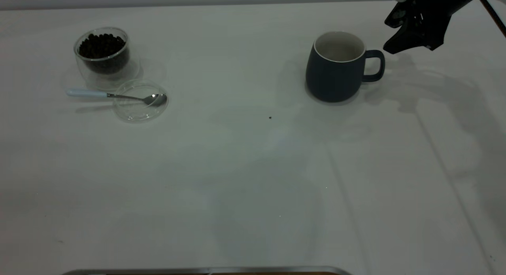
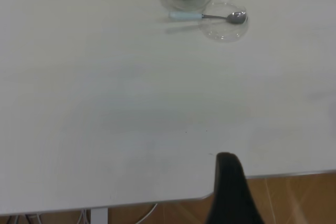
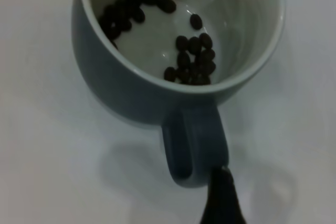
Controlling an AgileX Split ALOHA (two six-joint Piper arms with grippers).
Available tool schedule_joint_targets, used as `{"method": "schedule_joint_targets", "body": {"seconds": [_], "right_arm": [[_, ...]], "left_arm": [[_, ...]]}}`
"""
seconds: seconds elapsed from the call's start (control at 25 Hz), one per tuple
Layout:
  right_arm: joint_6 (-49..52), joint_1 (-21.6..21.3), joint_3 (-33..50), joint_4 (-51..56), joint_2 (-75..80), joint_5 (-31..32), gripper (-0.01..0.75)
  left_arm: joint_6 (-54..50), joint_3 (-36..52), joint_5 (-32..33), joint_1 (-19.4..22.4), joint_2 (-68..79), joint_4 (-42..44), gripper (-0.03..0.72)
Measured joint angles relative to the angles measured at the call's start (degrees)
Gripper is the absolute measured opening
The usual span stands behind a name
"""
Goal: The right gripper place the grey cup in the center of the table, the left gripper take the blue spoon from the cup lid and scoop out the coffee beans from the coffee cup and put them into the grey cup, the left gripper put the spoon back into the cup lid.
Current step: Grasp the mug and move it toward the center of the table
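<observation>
While you take stock, note the worktop (image 1: 237, 188), a plain white tabletop, and its holdings as follows; item one, the dark blue-grey ceramic mug with white inside and loop handle, the grey cup (image 1: 335, 69), upright, right of the middle toward the far edge, handle pointing to the right arm's side; the right wrist view shows some dark brown coffee beans (image 3: 191, 59) already scattered on its floor; item two, the right gripper (image 1: 407, 33), black, raised just beside and beyond that handle, holding nothing; you cannot tell how far its jaws stand apart; item three, the small clear double-walled glass coffee cup (image 1: 102, 55), far left, upright, heaped with beans; item four, the flat round transparent cup lid (image 1: 139, 101), touching or just beside that glass on its near side; item five, the blue spoon (image 1: 114, 95), metal bowl resting in the lid, pale blue handle lying out over the rim onto the worktop, long axis running left to right, handle end pointing left; item six, the left gripper (image 2: 231, 192), well apart from the spoon near the worktop's edge, carrying nothing, its opening not shown; the left arm is much the nearer to the spoon.
</observation>
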Motion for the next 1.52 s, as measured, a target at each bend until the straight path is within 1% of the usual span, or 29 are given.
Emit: {"method": "schedule_joint_targets", "body": {"seconds": [0.2, 0.36, 0.6, 0.72, 1.04, 1.2, 1.52], "right_arm": [[0.0, 0.1, -0.1, 0.0, 0.2, 1.9, 0.57], [0.0, 1.3, -0.2, 0.0, 1.3, 2.8, 0.57], [0.0, 3.2, -0.4, 0.0, 4.1, -0.5, 0.57], [0.0, 4.1, -1.1, 0.0, 5.2, -0.8, 0.571], [0.0, 9.9, -3.7, 2.0, 7.7, -1.4, 0.571], [0.0, 13.3, -5.8, 3.2, 9.0, -1.4, 0.555], [0.0, 18.8, -6.6, 11.1, 9.3, -2.4, 0.544]], "left_arm": [[0.0, 0.0, 0.0, 0.0, 0.0, 0.0, 0.555], [0.0, 0.0, 0.0, 0.0, 0.0, 0.0, 0.555], [0.0, 0.0, 0.0, 0.0, 0.0, 0.0, 0.555], [0.0, 0.0, 0.0, 0.0, 0.0, 0.0, 0.555], [0.0, 0.0, 0.0, 0.0, 0.0, 0.0, 0.555], [0.0, 0.0, 0.0, 0.0, 0.0, 0.0, 0.555], [0.0, 0.0, 0.0, 0.0, 0.0, 0.0, 0.555]]}}
